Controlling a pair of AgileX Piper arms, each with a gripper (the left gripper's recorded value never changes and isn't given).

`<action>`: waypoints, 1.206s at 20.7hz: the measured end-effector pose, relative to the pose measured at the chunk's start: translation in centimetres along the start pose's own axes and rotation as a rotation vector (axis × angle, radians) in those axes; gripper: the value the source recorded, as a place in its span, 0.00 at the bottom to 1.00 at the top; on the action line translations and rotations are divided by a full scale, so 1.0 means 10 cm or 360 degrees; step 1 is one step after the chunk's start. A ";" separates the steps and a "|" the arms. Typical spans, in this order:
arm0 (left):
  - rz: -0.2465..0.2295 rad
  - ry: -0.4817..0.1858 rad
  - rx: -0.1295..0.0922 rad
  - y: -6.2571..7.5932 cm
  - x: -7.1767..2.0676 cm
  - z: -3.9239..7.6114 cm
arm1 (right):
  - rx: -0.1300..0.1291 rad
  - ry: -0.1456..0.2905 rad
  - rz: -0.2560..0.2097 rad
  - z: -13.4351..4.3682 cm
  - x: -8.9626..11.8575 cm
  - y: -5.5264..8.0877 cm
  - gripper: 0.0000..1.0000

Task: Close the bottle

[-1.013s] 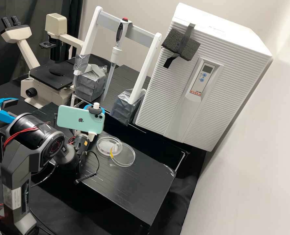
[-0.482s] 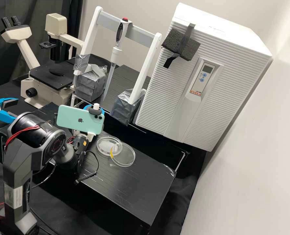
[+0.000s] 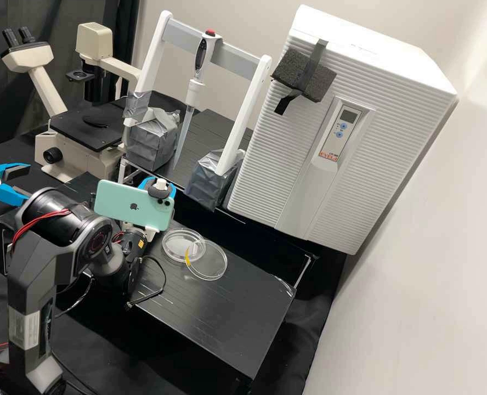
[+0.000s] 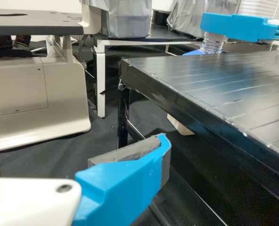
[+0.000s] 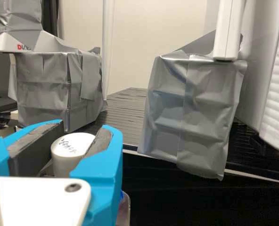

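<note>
The right tool (image 5: 73, 135) is clamped on the white cap (image 5: 71, 150), apparently seated on the bottle (image 4: 213, 44) at the desk's (image 3: 216, 307) far left edge but not yet screwed down; the left tool (image 3: 5, 181) rests spread apart, off the desk.

I'm seeing the black ribbed raised bench top (image 3: 221, 312) carrying a clear round plastic petri dish (image 3: 179, 245) touching a second clear round dish (image 3: 209, 262); a thin black cable (image 3: 143, 299) is lying looped just beside them.
</note>
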 end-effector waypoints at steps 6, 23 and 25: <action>0.0000 0.0000 0.0000 0.00 0.000 0.00 | 0.0007 0.0001 -0.0006 -0.01 0.01 -0.02 1.00; -0.0001 -0.0003 0.0001 0.00 0.002 0.00 | -0.0043 0.0015 -0.0006 -0.09 -0.11 -0.03 1.00; -0.0001 -0.0003 0.0001 0.00 0.002 0.00 | -0.0066 0.0026 0.0006 -0.11 -0.11 -0.01 1.00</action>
